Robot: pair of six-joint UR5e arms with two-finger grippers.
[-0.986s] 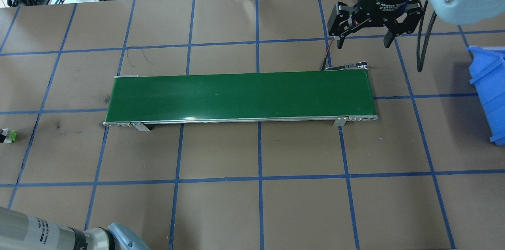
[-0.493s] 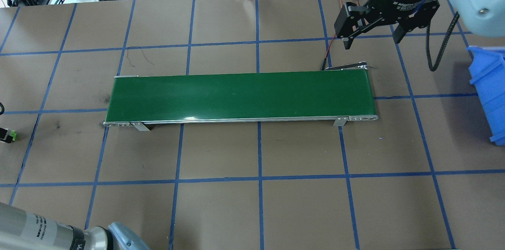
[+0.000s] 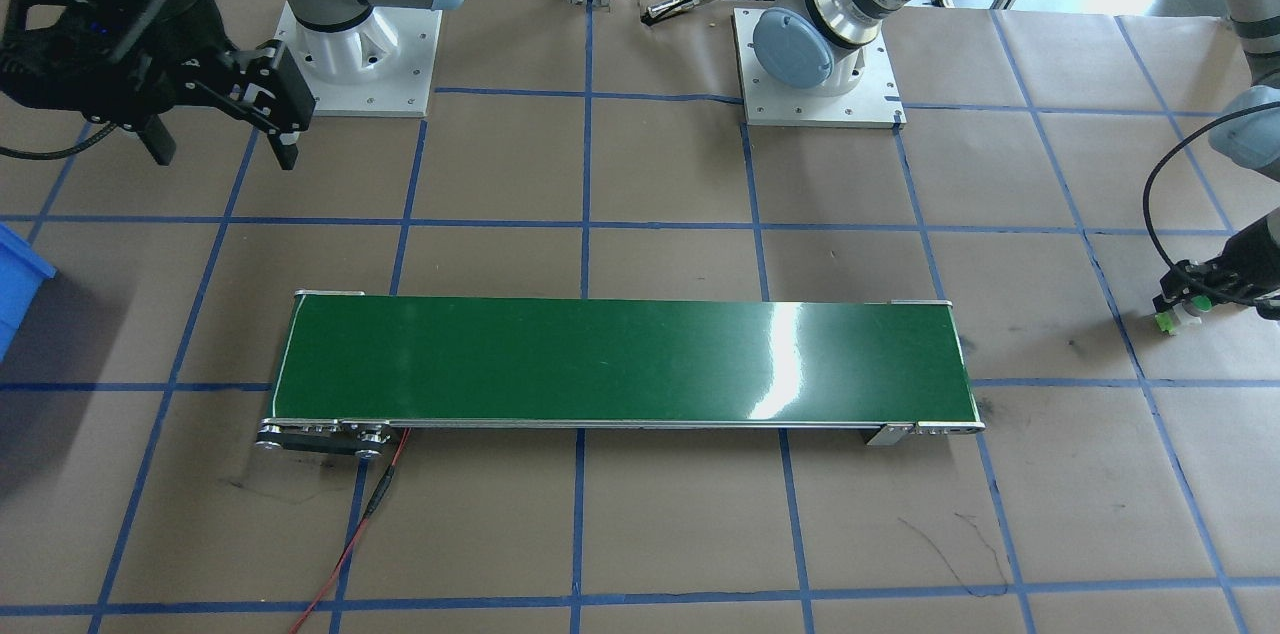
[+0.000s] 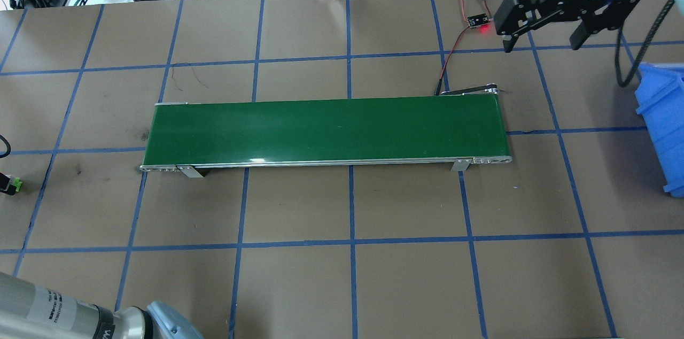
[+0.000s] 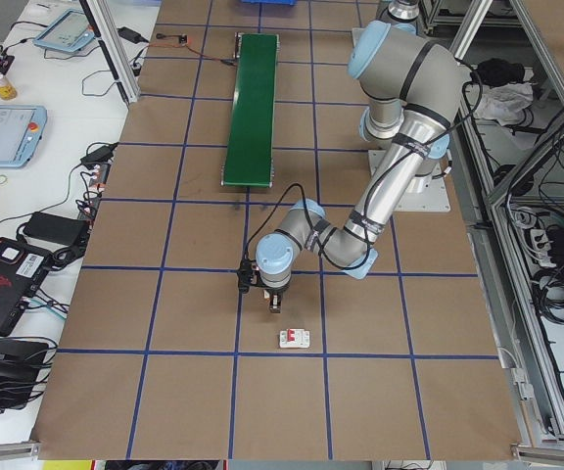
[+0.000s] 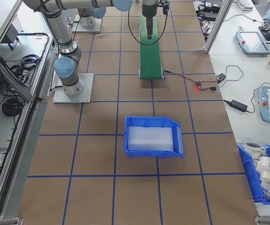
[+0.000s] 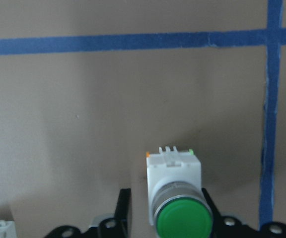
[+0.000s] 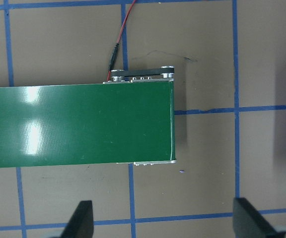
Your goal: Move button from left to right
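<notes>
Now the small green-capped push button [image 7: 178,198] is between the closing fingers of the left hand [image 7: 163,220] at the brown surface's [image 4: 406,205] left edge, while the spread right hand [image 4: 542,34] has been moved farther back, so carrying can soon start.

At the left edge of the overhead frame the button [image 4: 16,184] is half cut off, and the left gripper [image 3: 1190,299] is partly cut at the right edge of the front frame.
</notes>
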